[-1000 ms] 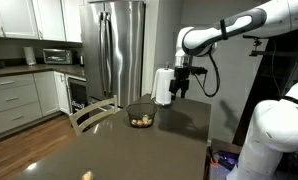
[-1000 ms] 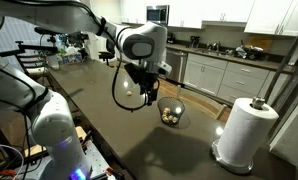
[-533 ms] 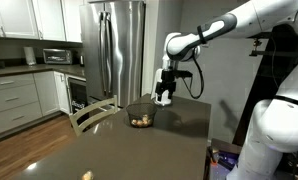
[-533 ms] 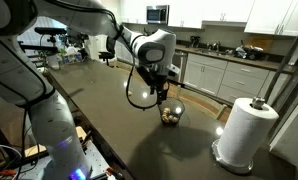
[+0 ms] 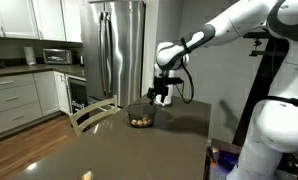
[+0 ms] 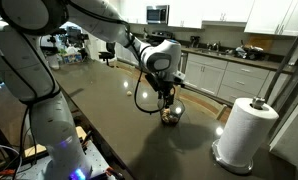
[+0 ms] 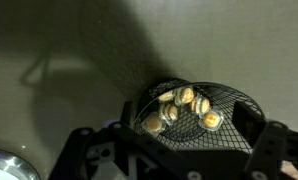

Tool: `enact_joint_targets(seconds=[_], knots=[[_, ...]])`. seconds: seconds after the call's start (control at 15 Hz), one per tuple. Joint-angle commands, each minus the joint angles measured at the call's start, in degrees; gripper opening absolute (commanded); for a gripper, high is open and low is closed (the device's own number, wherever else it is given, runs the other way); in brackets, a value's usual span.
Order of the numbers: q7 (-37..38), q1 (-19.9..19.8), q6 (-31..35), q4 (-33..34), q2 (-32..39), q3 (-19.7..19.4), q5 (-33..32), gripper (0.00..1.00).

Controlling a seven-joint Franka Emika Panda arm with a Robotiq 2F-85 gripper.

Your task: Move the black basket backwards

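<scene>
The black basket (image 5: 141,117) is a small round wire-mesh bowl with tan lumps inside, standing on the dark table near its far end; it also shows in the exterior view from the far side (image 6: 170,116). My gripper (image 5: 159,98) hangs just above and beside it in both exterior views (image 6: 167,100). In the wrist view the basket (image 7: 194,110) lies between the two dark fingers (image 7: 130,112). The gripper (image 7: 187,114) is open, its jaws above the basket's rim. The fingers do not touch the mesh.
A paper-towel roll (image 6: 239,130) stands on the table near the basket. A steel refrigerator (image 5: 119,45) and a chair back (image 5: 91,115) are beyond the table's far edge. A small tan object (image 5: 87,175) lies on the near part of the table.
The gripper has moved from beside the paper-towel roll over to the basket and come down, so that its open fingers now hang above it. The basket has not moved.
</scene>
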Motion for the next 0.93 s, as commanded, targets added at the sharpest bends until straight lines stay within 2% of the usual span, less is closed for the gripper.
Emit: enact_joint_targets(seconds=[0.0,0.2,0.6,0.67,0.73,0.87], knots=[[-0.6,-1.0,2.3,2.7,4.5,-0.6,2.4,1.00],[-1.0,-1.9,4.6,3.8,7.6,-1.5,4.5,1.00],[-2.4,-3.3,9.8,5.3,14.0,-1.4,13.1,1.00],[-2.1,-3.4,10.3,5.6,14.9,-1.3,13.7,0.91],[-2.1,-3.5,10.6,5.8,15.6,-1.2,14.2,0.73],[-1.9,-3.6,11.2,6.1,16.7,-1.0,14.6,0.58]])
